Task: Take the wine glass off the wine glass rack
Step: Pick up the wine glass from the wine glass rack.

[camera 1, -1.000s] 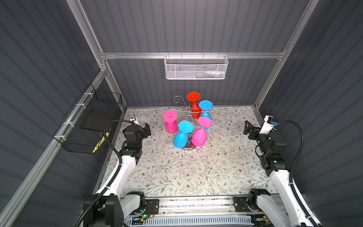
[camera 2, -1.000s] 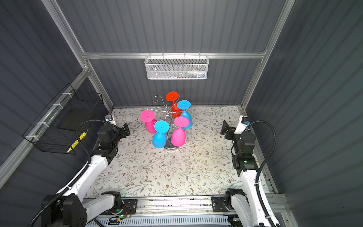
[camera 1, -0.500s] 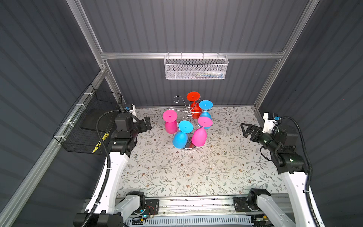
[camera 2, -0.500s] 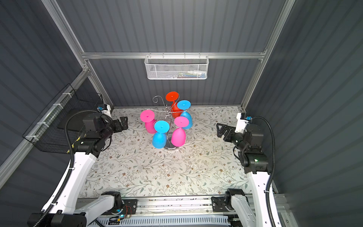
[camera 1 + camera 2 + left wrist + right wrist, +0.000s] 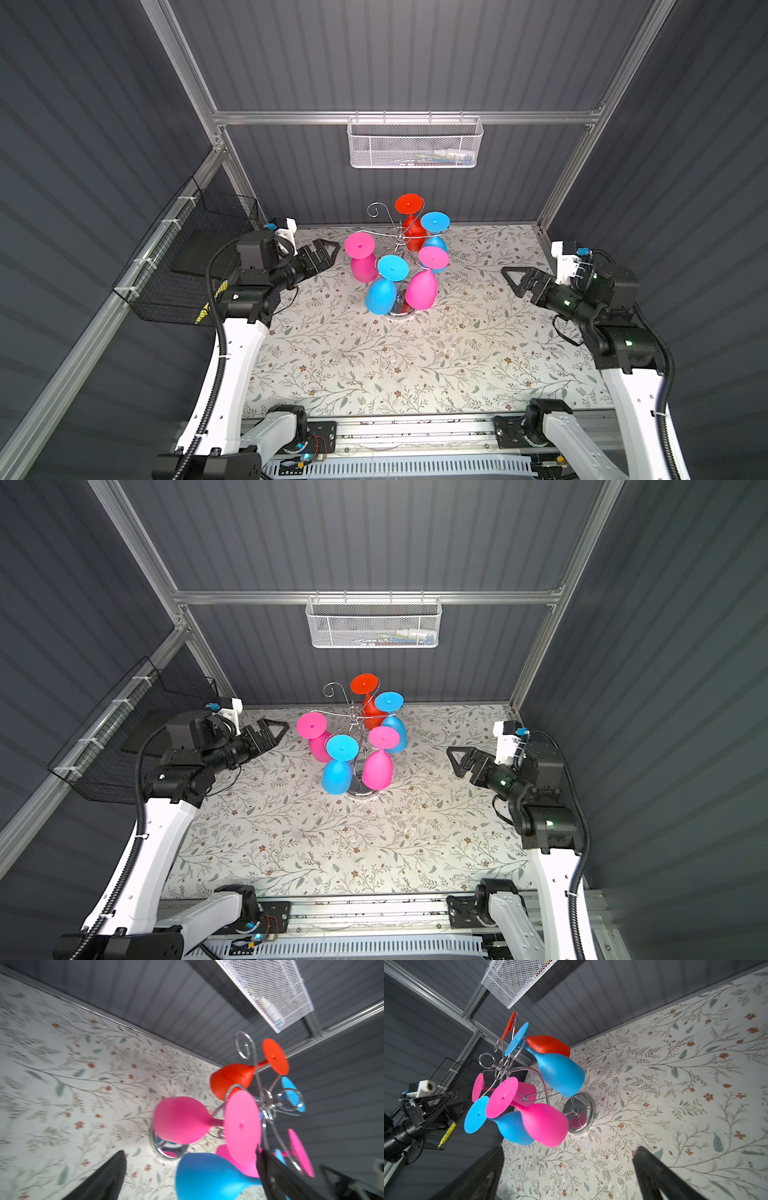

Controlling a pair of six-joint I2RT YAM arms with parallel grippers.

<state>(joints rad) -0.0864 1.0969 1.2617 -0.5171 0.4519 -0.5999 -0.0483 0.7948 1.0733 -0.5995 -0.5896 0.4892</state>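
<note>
The rack (image 5: pixel 400 239) stands mid-desk (image 5: pixel 374 365) toward the back edge, with all five glasses hanging from it bowl-down. The step looks like the approach. The left claw (image 5: pixel 329 253) is wide and empty beside the nearest pink glass (image 5: pixel 362 266), and the right claw (image 5: pixel 510 279) (equally wide, empty) is well apart. Next, probably: close on that glass, then slide its foot out along the arm.
</note>
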